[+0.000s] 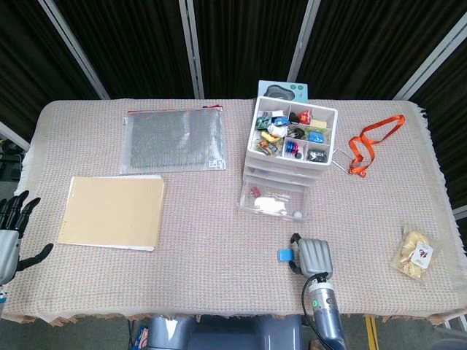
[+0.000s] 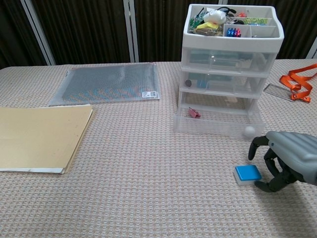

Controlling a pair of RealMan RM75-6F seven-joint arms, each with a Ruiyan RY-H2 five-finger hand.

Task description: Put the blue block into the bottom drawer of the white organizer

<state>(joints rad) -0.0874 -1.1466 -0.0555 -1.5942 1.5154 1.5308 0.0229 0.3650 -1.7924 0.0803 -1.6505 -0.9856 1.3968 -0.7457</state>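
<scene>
The blue block lies flat on the woven cloth near the table's front edge. My right hand sits just to its right, fingers curved toward it and touching its right edge; the block is not lifted. The white organizer stands behind them. Its clear bottom drawer is pulled out, with a red clip and a small white ball inside. My left hand hovers off the table's left front corner, fingers spread, holding nothing.
A tan folder lies at the left, and a mesh zip pouch behind it. An orange lanyard is right of the organizer. A snack bag sits near the right edge.
</scene>
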